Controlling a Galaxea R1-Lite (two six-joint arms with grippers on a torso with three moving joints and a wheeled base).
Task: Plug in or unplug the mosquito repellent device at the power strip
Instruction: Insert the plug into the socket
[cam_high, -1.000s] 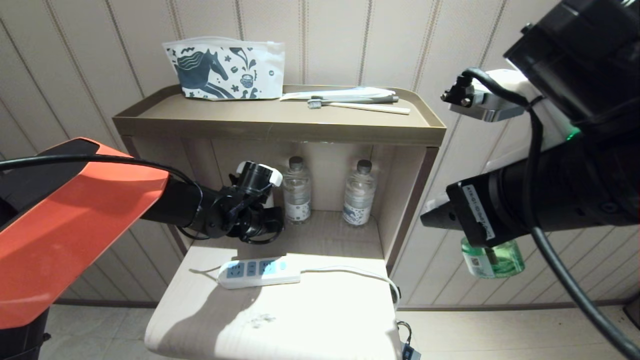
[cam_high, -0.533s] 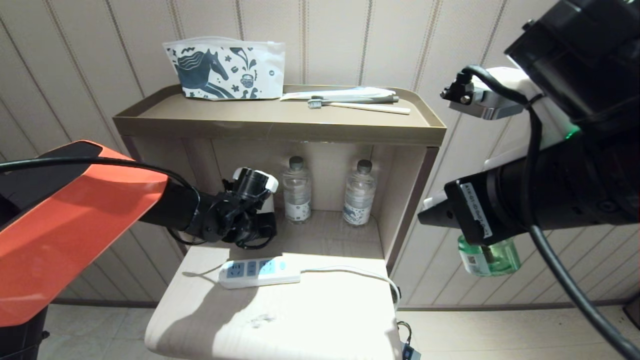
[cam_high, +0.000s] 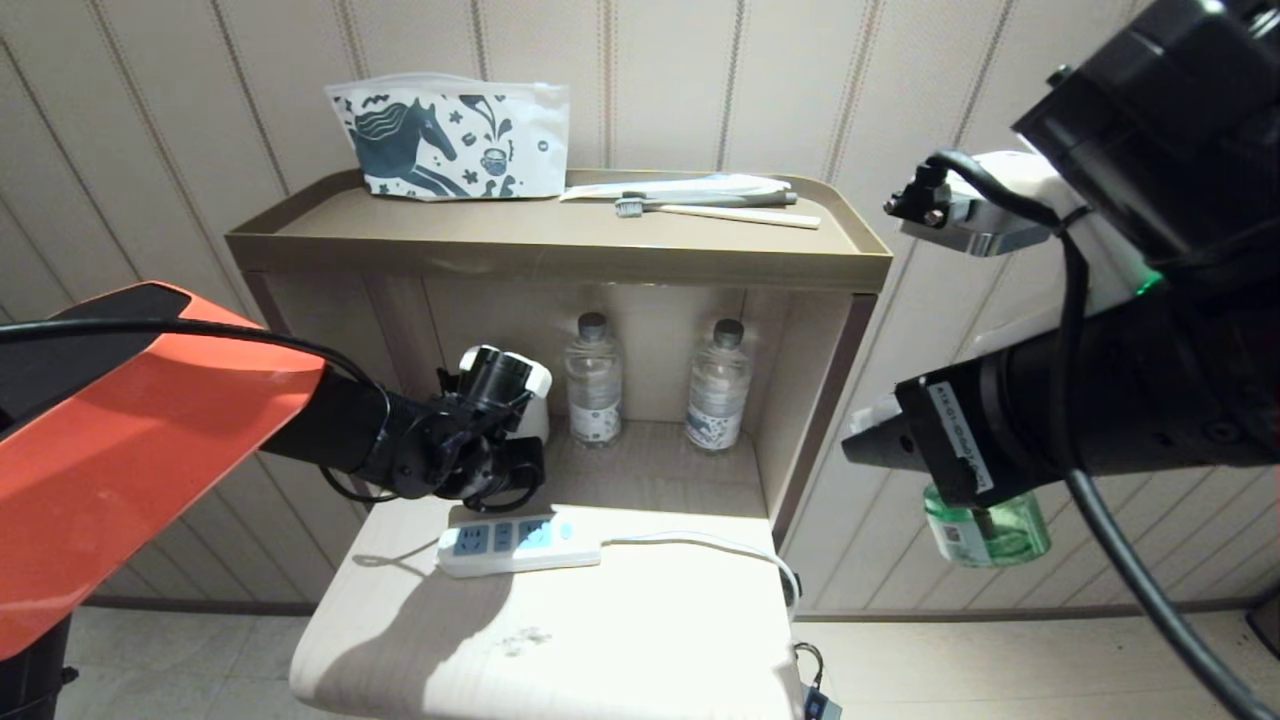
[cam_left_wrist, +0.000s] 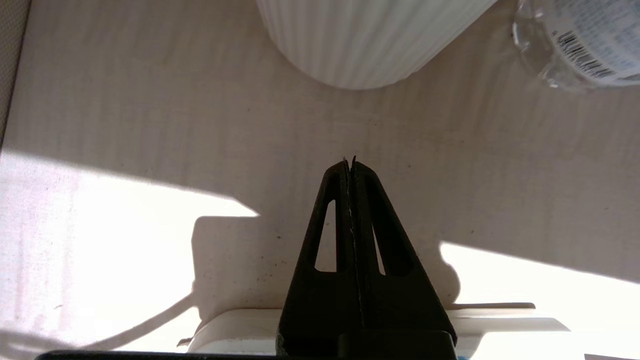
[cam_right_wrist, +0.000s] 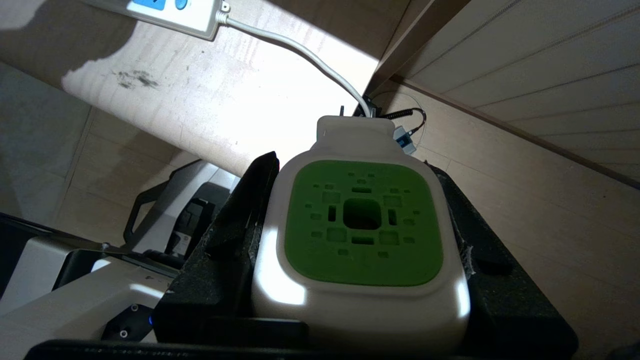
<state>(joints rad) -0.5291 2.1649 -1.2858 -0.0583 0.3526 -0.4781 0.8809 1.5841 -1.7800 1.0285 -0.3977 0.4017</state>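
Right, the right pincer (cam_right_wrist: 357, 240) is clamped on the mosquito repellent device (cam_right_wrist: 362, 225), black fingers (cam_right_wrist: 235, 225) pressing both flanks of its white-and-green head. In the head view the green bottle (cam_high: 990, 530) hangs beneath that pincer, out past the right edge of the tabletop (cam_high: 600, 620) and well apart from the power strip (cam_high: 518, 542). The strip lies flat on the tabletop, all three blue socket faces bare, its white cord (cam_high: 700, 548) trailing toward the right pincer's side. Over to the left pincer (cam_left_wrist: 350, 165): fingertips pressed tight together, nothing between them, hanging just above the strip's near end. Beyond its tips stand a white ribbed cup (cam_left_wrist: 370, 40) and a water bottle (cam_left_wrist: 575, 45) in the shelf recess.
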